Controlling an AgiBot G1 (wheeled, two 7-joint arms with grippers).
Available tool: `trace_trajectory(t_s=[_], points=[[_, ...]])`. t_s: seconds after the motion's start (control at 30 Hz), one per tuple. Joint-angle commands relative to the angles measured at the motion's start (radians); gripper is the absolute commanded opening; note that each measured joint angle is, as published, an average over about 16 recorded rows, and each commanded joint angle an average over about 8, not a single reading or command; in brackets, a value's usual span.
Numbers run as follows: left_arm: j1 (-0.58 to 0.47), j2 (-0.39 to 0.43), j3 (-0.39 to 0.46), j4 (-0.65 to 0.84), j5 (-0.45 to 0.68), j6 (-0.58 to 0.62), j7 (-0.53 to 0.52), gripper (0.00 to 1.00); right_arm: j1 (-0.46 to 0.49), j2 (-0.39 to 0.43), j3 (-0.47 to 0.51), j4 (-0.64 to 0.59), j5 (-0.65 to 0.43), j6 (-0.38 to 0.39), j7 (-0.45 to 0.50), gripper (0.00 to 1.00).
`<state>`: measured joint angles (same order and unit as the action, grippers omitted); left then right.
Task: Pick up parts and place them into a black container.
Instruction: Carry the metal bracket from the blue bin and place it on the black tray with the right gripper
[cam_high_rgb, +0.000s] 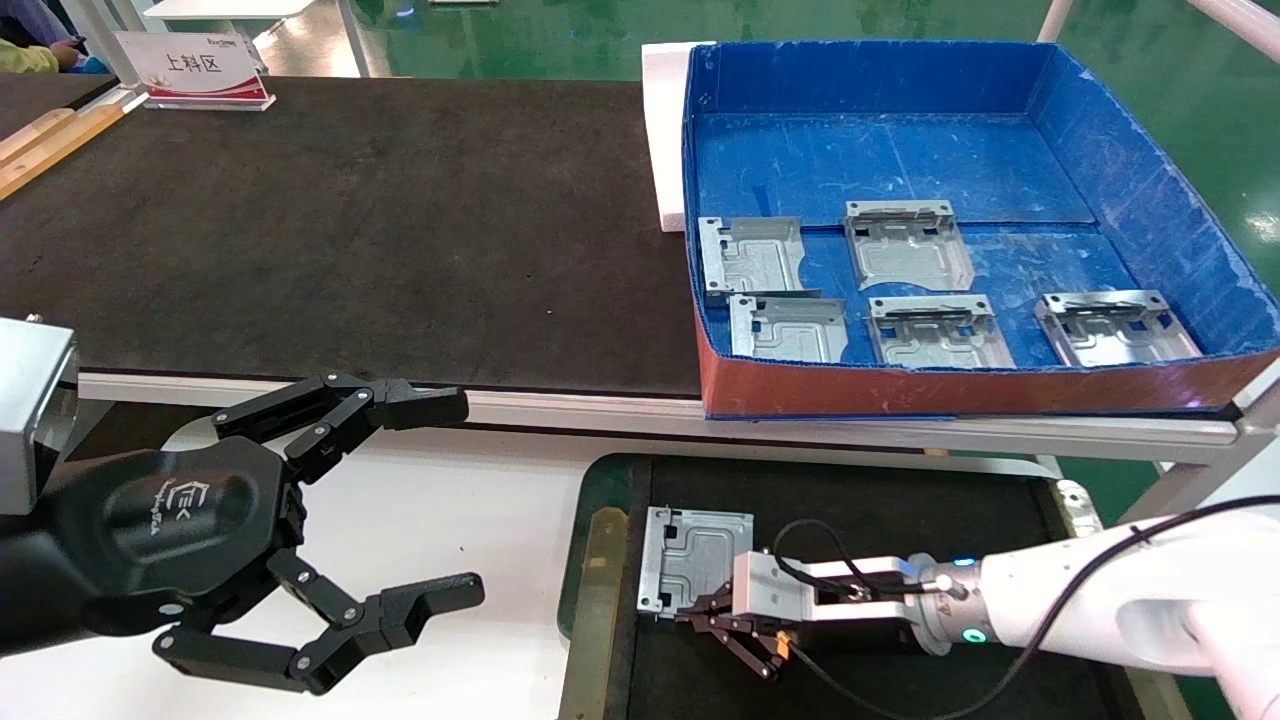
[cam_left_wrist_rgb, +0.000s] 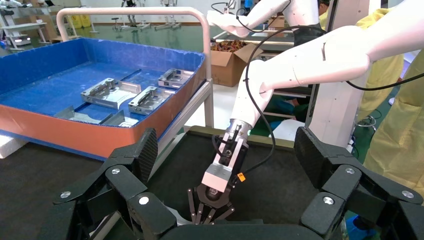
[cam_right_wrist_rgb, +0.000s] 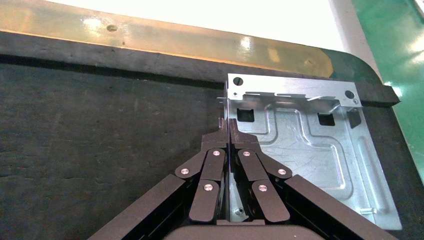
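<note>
Left gripper (cam_high_rgb: 440, 500) hovers open; right gripper (cam_high_rgb: 690, 617) pinches 1 part (cam_high_rgb: 690, 555) in the black container (cam_high_rgb: 600, 560).

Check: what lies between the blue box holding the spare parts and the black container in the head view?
Only the table's pale aluminium edge rail separates the blue box from the black container below; no part sits there.

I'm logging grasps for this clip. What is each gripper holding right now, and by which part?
The right gripper has its jaws shut on the part's side edge, over the black container. The left gripper is open and holds nothing.
</note>
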<state>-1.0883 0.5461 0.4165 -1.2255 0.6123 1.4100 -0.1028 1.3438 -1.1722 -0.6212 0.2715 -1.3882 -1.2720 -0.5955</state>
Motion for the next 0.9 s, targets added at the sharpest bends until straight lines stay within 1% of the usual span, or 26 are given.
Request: trace_trajectory(t_s=[0.03,0.4,0.43,0.67,0.7,0.9], points=[[0.000,0.000,0.000,0.000,0.000,0.000,0.000,1.00,0.010,-0.006,-0.002,-0.019,-0.003,0.000,-0.011,0.00],[0.000,0.000,0.000,0.000,0.000,0.000,0.000,1.00,0.033,-0.018,0.000,-0.102,-0.001,-0.018,-0.061,0.00],[0.000,0.000,0.000,0.000,0.000,0.000,0.000,1.00,0.035,-0.019,0.000,-0.108,-0.001,-0.019,-0.065,0.06],[0.000,0.000,0.000,0.000,0.000,0.000,0.000,1.00,0.047,-0.029,-0.002,-0.140,-0.005,-0.018,-0.100,0.93],[0.000,0.000,0.000,0.000,0.000,0.000,0.000,1.00,0.048,-0.030,-0.002,-0.144,-0.005,-0.017,-0.105,1.00],[0.000,0.000,0.000,0.000,0.000,0.000,0.000,1.00,0.062,-0.031,-0.001,-0.163,-0.003,-0.023,-0.132,1.00]])
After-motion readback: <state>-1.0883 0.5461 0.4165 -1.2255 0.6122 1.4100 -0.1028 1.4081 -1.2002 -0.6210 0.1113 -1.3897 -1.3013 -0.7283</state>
